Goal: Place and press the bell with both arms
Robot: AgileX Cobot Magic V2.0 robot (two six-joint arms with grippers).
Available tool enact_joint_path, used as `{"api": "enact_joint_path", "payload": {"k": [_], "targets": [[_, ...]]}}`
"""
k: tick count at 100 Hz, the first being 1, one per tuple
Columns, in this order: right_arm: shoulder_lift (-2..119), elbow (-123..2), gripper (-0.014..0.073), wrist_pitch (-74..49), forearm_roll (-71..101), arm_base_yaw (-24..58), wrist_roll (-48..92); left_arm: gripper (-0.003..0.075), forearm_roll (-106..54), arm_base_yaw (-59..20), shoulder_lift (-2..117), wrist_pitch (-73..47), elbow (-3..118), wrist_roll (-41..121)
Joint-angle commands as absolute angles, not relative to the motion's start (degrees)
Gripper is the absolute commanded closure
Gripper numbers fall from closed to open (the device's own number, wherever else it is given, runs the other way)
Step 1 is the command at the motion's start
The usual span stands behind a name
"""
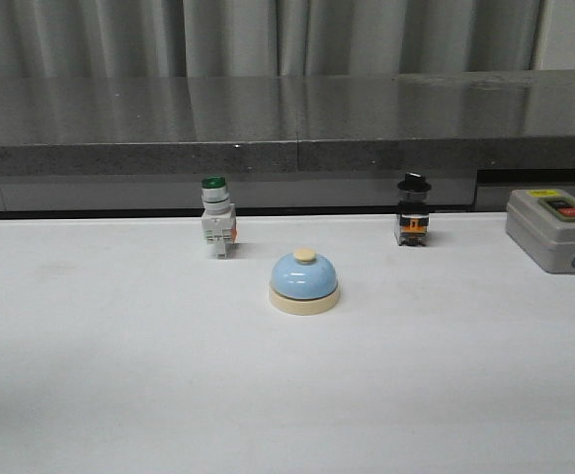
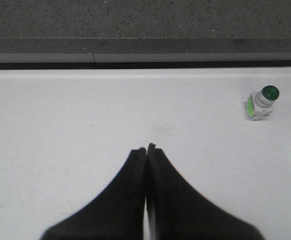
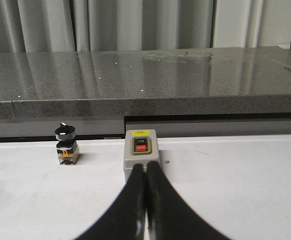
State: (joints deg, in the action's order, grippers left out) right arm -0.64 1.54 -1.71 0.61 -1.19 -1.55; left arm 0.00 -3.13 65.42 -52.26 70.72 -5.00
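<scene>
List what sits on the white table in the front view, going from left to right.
Green-capped push-button switch → bell → black-knobbed switch → grey ON/OFF switch box at the right edge. No gripper shows in this view.

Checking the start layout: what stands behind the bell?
Behind the bell stand the green-capped switch to the left and the black-knobbed switch to the right, both apart from it. Nothing is covered.

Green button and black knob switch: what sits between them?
Only bare white table lies straight between the green button and black knob switch; the bell sits nearer the robot, front view.
</scene>
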Motion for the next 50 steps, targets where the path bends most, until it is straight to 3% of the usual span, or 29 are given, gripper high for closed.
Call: {"api": "enact_joint_path", "payload": {"k": [1,50], "targets": [[-1.4,0.6,0.0654,2.9,0.0,-1.4,-1.4,0.0741,-0.6,-3.0,60.4,-46.7,68.4,-5.5],[-1.4,0.6,0.0654,2.9,0.0,-1.4,-1.4,0.0741,-0.5,-3.0,35.3,-33.9,45.9,-5.5]]}}
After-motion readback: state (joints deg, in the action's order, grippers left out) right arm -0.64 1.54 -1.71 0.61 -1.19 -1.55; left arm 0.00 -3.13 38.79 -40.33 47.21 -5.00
